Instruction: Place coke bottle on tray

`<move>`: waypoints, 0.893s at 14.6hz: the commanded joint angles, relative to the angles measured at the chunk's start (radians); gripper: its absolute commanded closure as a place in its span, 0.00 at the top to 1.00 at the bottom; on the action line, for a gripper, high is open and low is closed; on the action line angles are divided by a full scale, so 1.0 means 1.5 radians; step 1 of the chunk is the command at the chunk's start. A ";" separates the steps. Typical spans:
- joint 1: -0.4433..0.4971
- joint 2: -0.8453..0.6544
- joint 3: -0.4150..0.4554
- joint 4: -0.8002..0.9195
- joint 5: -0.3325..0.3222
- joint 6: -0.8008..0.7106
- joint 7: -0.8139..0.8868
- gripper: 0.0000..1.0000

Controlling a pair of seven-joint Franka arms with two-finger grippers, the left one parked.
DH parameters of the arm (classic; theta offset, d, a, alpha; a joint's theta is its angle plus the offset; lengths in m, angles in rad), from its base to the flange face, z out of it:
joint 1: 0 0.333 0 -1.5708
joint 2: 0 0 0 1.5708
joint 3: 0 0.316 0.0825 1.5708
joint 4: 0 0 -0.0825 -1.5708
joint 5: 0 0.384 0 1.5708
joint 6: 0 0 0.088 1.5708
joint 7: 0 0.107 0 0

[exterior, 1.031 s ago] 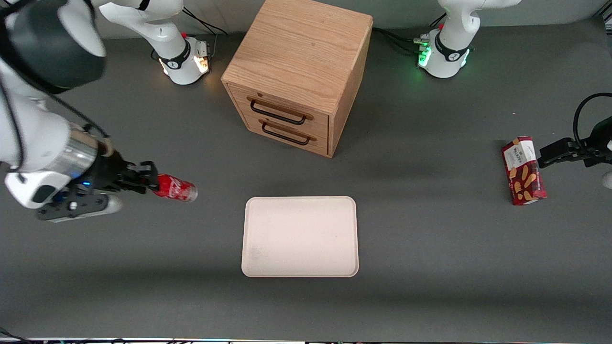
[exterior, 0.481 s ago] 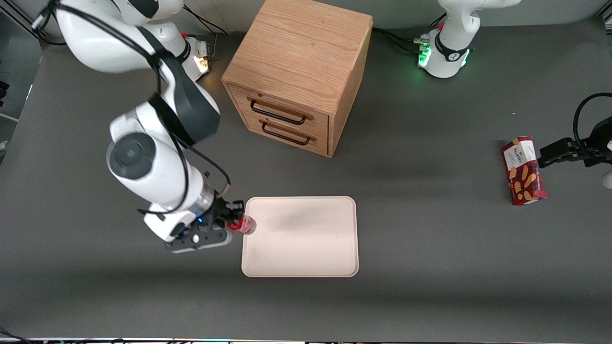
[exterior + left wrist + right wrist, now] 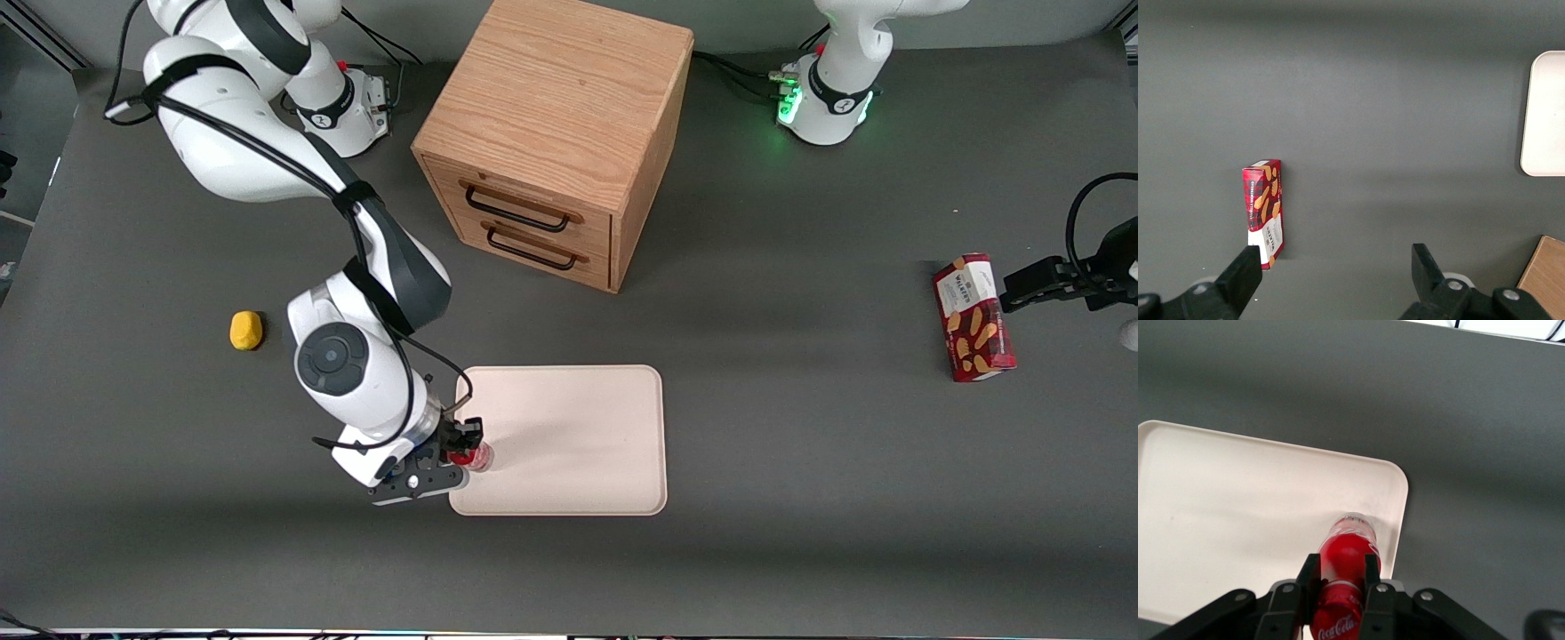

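Observation:
The red coke bottle (image 3: 476,458) (image 3: 1346,567) hangs over the cream tray (image 3: 578,440) (image 3: 1225,520), near the tray's corner closest to the front camera on the working arm's end. My right gripper (image 3: 464,449) (image 3: 1340,571) is shut on the bottle, one black finger on each side of its body. Whether the bottle's base touches the tray I cannot tell; the wrist and fingers hide most of the bottle in the front view.
A wooden two-drawer cabinet (image 3: 556,142) stands farther from the front camera than the tray. A yellow lump (image 3: 245,330) lies toward the working arm's end of the table. A red biscuit box (image 3: 973,317) (image 3: 1265,203) lies toward the parked arm's end.
My gripper has carried the coke bottle from the working arm's end of the table to above the tray's near corner. The arm's move uncovered the yellow lump.

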 commanded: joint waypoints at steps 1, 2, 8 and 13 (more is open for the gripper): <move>-0.002 0.012 0.006 0.003 -0.025 0.018 0.027 0.00; -0.003 0.017 0.005 0.003 -0.026 0.021 0.026 0.00; -0.004 0.024 0.005 0.002 -0.028 0.043 0.028 1.00; -0.005 0.020 0.005 -0.011 -0.036 0.059 0.030 1.00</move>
